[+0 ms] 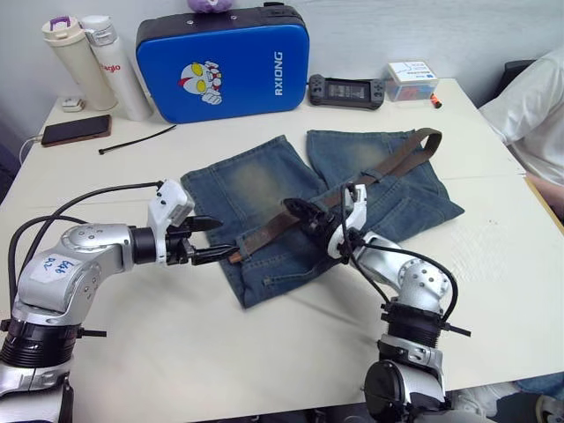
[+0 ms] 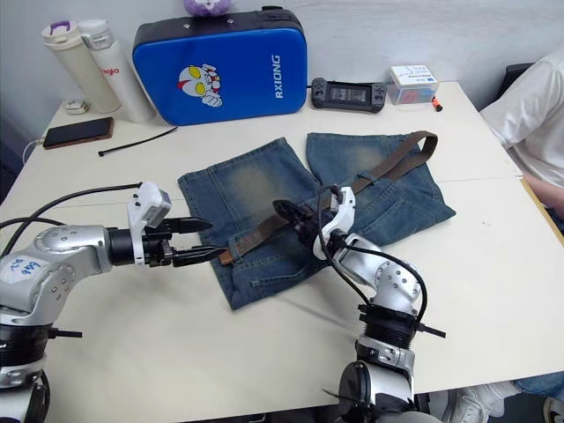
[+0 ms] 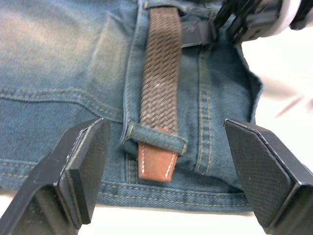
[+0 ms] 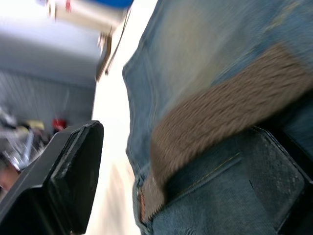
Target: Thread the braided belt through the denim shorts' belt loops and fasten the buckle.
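White table (image 1: 264, 352); blue case (image 1: 222, 62) reads "RXIONG".

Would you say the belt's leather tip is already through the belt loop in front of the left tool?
Yes, through. The braided belt passes under the belt loop, and its tan leather tip sticks out beyond it, between the open left tool's fingers.

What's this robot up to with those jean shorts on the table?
It is threading a braided belt through the waistband of the denim shorts. The belt's tan leather tip pokes out of one of the belt loops. The left gripper hovers open just in front of that tip. The right gripper, also open, straddles the belt farther along the waistband. The rest of the belt trails back across the shorts.
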`<action>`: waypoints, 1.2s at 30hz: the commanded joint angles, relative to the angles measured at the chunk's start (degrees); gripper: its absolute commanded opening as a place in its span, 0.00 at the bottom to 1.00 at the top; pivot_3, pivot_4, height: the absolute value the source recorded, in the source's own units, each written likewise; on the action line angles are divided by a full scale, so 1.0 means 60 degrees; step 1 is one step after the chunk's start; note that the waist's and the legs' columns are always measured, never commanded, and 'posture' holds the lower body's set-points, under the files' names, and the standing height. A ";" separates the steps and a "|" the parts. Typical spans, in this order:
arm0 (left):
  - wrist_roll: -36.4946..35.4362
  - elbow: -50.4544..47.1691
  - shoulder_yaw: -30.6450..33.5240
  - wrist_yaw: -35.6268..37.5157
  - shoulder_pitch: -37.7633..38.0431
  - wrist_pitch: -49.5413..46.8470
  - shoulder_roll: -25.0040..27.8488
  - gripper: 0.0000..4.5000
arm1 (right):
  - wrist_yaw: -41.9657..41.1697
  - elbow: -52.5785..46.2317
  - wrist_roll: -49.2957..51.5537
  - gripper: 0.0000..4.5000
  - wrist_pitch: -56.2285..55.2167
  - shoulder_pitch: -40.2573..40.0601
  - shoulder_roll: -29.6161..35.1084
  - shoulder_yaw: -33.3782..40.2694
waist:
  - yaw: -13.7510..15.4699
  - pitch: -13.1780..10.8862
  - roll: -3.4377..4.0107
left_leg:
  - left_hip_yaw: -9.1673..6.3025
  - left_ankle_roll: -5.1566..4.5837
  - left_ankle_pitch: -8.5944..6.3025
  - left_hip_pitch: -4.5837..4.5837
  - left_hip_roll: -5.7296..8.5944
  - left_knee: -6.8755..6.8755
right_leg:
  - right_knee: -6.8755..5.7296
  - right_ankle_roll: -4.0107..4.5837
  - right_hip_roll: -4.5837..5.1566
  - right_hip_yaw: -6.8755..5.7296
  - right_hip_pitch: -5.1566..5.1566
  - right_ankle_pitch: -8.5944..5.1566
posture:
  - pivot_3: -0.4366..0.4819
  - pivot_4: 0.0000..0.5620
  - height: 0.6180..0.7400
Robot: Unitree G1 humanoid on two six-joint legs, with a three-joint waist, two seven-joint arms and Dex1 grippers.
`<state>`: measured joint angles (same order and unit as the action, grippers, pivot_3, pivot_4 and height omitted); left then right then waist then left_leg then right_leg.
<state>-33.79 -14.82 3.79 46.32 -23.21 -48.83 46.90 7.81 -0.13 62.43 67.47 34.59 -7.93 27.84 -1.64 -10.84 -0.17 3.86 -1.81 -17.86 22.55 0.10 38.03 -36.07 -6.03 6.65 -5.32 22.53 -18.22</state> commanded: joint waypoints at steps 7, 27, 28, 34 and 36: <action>0.0083 -0.0052 0.0243 0.0216 -0.0060 0.0191 0.0172 0.91 | 0.0191 0.0409 0.0294 0.18 -0.0113 -0.0164 -0.0160 -0.1085 | -0.0038 0.0000 0.0000 | 0.0004 -0.0002 0.0001 0.0001 -0.0006 -0.0002 | 0.0001 0.0000 -0.0001 0.0021 0.0006 0.0000 | 0.48 0.27 0.87; -0.0033 -0.0805 0.0883 -0.0003 0.1027 -0.0329 0.0492 0.91 | -0.2251 -0.0892 -0.0461 0.54 0.0719 -0.0376 0.1334 -0.3305 | -0.0200 0.0000 0.0000 | 0.0002 0.0002 -0.0002 0.0004 -0.0021 -0.0024 | 0.0002 0.0001 -0.0009 0.0074 0.0022 0.0000 | 0.48 0.27 0.87; 0.0001 -0.0769 0.0913 -0.0018 0.1066 -0.0335 0.0525 0.91 | -0.2429 -0.1120 -0.0390 0.65 0.0862 -0.0374 0.1620 -0.3318 | -0.0167 0.0000 0.0000 | 0.0002 0.0001 -0.0001 0.0015 -0.0014 -0.0021 | 0.0004 0.0001 -0.0007 0.0083 0.0029 0.0000 | 0.48 0.27 0.87; 0.0494 -0.1011 0.1625 -0.0075 0.1866 0.0569 0.0850 0.91 | -0.5396 -0.3144 -0.1754 0.95 0.0103 -0.0275 0.5103 -0.5390 | 0.0000 -0.0001 0.0000 | 0.0002 -0.0010 -0.0005 0.0036 0.0002 -0.0003 | 0.0027 0.0000 0.0000 0.0121 0.0036 0.0000 | 0.48 0.27 0.87; 0.0802 -0.1363 0.1911 -0.0051 0.2339 0.1251 0.0888 0.91 | -0.6379 -0.3469 -0.2206 0.95 -0.0340 -0.0082 0.6010 -0.6005 | -0.0003 -0.0001 0.0000 | 0.0005 -0.0010 -0.0005 0.0037 0.0000 -0.0003 | 0.0033 0.0000 0.0000 0.0121 0.0037 0.0000 | 0.48 0.27 0.87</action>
<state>-30.59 -19.60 12.07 45.84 -10.39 -45.58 51.49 -24.37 -17.07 51.18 68.43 32.63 25.47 -5.19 -1.66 -10.85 -0.17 3.91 -1.87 -17.89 22.77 0.08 38.00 -35.86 -6.03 6.65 -4.59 22.76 -18.22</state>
